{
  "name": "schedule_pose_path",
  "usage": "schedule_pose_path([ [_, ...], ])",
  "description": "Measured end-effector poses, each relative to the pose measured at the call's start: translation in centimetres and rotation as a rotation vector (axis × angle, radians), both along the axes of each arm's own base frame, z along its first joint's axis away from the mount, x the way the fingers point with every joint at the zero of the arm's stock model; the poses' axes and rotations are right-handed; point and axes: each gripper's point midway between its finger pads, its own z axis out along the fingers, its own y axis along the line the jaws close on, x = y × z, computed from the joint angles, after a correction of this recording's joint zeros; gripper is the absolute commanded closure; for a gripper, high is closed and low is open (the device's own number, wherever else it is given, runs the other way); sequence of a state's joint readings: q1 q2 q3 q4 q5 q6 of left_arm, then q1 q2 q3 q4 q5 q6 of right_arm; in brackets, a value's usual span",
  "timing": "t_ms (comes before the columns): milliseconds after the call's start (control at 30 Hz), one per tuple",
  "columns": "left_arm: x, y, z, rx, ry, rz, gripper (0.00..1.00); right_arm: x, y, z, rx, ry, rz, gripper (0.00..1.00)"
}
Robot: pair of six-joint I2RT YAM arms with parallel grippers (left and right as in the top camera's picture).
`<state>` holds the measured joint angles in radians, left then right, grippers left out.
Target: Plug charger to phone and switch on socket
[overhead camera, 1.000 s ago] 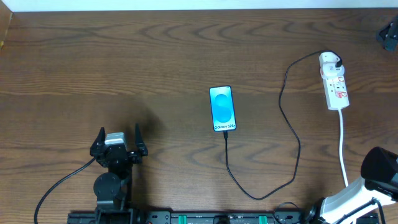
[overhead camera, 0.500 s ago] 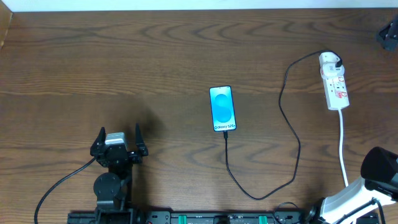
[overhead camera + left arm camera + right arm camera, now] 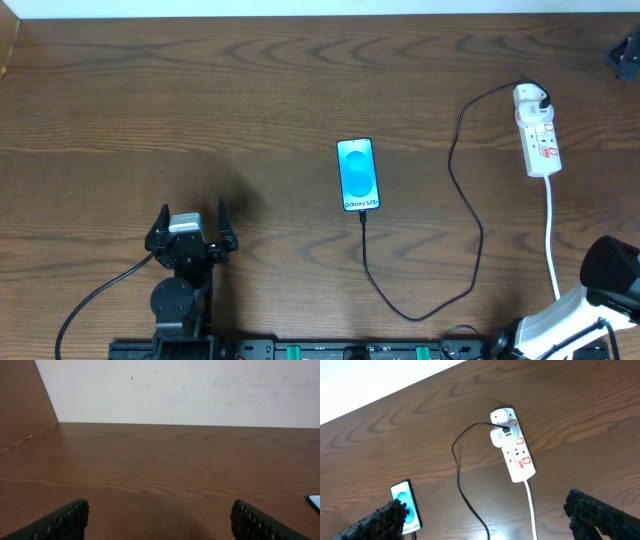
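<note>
Raised above the bench at its near edge, the left arm (image 3: 178, 295) holds its jaws wide with nothing between them; the left wrist view shows only bare wood ahead and a blue sliver of the phone at the right edge; this looks like a parked pose, well clear of the task's things

The right arm (image 3: 610, 268) sits at the near right corner, raised enough that its wrist camera looks down on the whole working area; its jaws are likewise spread wide and empty, one pad at each lower corner of that view

The phone (image 3: 358, 176) lies flat near the middle of the bench, screen up and lit cyan, its short edge turned toward the arms; that puts its port on the near side, where the black cable meets it; the tip appears seated, though the joint is too small to confirm

The charger (image 3: 499, 436) has its white adapter pushed into the socket (image 3: 540, 140), which lies at the far right with its own white cord trailing toward the near edge; the cable runs in a slack loop between the two, so nothing pulls on either end

Red marks show on the socket, but I cannot tell whether its switch is on; if it is not, the right arm is the nearer one for that press
</note>
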<state>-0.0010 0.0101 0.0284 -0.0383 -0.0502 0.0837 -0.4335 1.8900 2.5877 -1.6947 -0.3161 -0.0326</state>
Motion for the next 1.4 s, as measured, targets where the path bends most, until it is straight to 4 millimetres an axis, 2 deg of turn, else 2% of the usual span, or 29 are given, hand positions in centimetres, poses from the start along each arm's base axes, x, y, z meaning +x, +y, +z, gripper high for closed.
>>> schedule_pose_path([
  [867,0.0,0.0,0.0,0.000,0.000,0.000,0.10,0.0,0.0,0.0,0.000,-0.001,0.000,0.01],
  [1100,0.0,0.0,0.0,0.000,0.000,0.000,0.10,2.0,-0.9,0.6,-0.029,-0.077,-0.002,0.01],
  [1267,0.0,0.0,0.0,0.000,0.000,0.000,0.10,4.2,-1.1,-1.5,-0.024,-0.108,-0.007,0.01],
  [1400,0.0,0.0,0.0,0.000,0.000,0.000,0.10,5.2,-0.2,-4.1,-0.026,-0.138,0.011,0.01],
])
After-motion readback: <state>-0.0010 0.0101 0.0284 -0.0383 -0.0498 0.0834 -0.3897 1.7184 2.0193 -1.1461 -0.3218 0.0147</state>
